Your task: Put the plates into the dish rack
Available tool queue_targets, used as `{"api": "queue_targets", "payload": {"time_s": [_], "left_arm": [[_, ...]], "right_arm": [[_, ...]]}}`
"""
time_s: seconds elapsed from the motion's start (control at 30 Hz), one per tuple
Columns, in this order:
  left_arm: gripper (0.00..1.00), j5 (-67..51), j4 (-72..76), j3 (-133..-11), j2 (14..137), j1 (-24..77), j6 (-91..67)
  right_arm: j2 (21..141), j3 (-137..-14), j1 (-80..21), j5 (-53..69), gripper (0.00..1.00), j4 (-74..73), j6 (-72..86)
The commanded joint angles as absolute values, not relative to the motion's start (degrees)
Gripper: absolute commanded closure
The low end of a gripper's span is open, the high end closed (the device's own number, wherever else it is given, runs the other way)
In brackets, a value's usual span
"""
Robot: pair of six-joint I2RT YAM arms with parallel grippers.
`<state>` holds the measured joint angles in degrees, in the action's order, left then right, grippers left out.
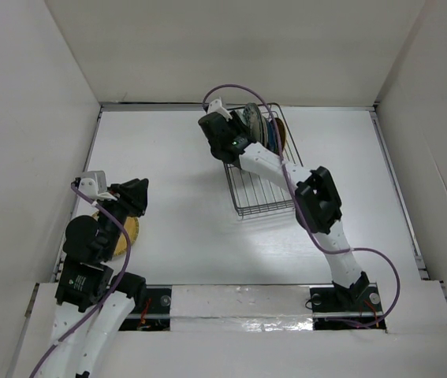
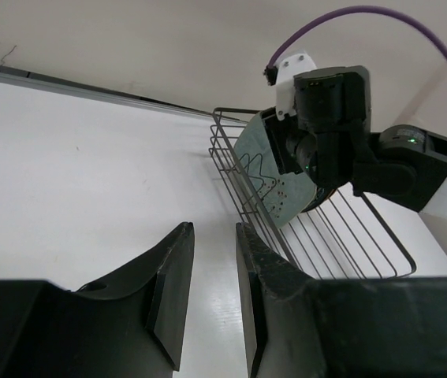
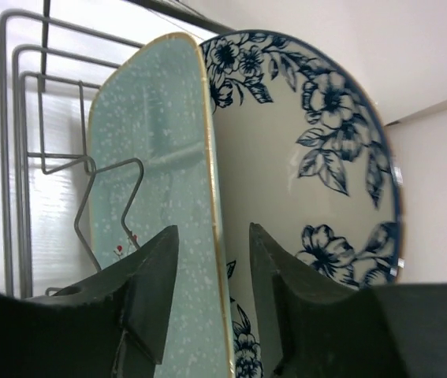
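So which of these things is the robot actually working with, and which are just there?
Part of the job: dish rack, mint-green plate and blue floral plate standing in it, yellow plate at the near left.
Just there: purple cables, white table.

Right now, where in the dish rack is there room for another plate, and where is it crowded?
Free: the dish rack's near half, bare wire. Crowded: its far end, where mint plate, floral plate and right gripper bunch together.
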<state>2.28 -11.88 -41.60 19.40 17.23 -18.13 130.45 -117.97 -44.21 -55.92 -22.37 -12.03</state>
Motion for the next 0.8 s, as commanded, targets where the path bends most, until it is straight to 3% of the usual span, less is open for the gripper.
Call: {"api": "queue_targets", "payload": {"time_s": [0.0, 0.1, 0.13, 0.2, 0.23, 0.27, 0.3, 0.43, 0.5, 0.57, 0.73, 0.77], "left_arm": [[0.75, 3.1, -9.9, -41.2, 20.2, 17.1, -18.2], [0.75, 3.4, -9.8, -41.1, 20.0, 16.5, -18.2], [0.75, 3.4, -9.7, -41.1, 19.8, 15.9, -18.4], [0.76, 3.4, -9.2, -41.0, 19.5, 15.4, -18.5], [0.80, 3.8, -9.1, -41.0, 19.3, 15.4, -18.5], [0.88, 4.0, -8.6, -41.0, 19.0, 15.4, -18.5], [1.00, 4.2, -8.4, -41.0, 18.9, 15.4, -18.5], [1.00, 6.5, -8.5, -40.9, 18.5, 15.4, -18.5], [1.00, 7.2, -9.0, -41.0, 18.6, 15.4, -18.6], [1.00, 8.2, -9.0, -41.0, 18.1, 15.4, -18.9], [0.91, 10.0, -9.1, -40.7, 16.8, 15.4, -19.2], [0.90, 10.1, -9.0, -40.7, 16.7, 15.4, -19.2]], "right_arm": [[121.7, -116.9, -44.4, -54.5, 0.52, -17.5, -9.3], [114.3, -111.5, -45.9, -48.9, 0.49, -13.1, -7.6], [112.3, -107.9, -46.5, -46.5, 0.53, -11.8, -6.0], [106.8, -103.9, -48.6, -34.3, 0.69, -7.5, -3.8], [105.4, -101.9, -49.4, -29.9, 0.96, -5.8, -0.7], [104.5, -100.0, -50.1, -24.8, 1.00, -4.0, 2.2], [103.9, -97.1, -50.6, -13.8, 1.00, -0.5, 4.4], [110.5, -96.6, -54.8, 3.7, 1.00, 7.6, 15.5], [115.6, -100.5, -56.1, 9.3, 0.97, 6.3, 18.4], [122.5, -106.2, -57.9, 11.8, 0.88, 6.4, 21.2], [135.2, -119.2, -59.4, 10.6, 0.53, 0.4, 26.6], [136.9, -122.7, -59.4, 10.0, 0.49, 0.2, 27.8]]}}
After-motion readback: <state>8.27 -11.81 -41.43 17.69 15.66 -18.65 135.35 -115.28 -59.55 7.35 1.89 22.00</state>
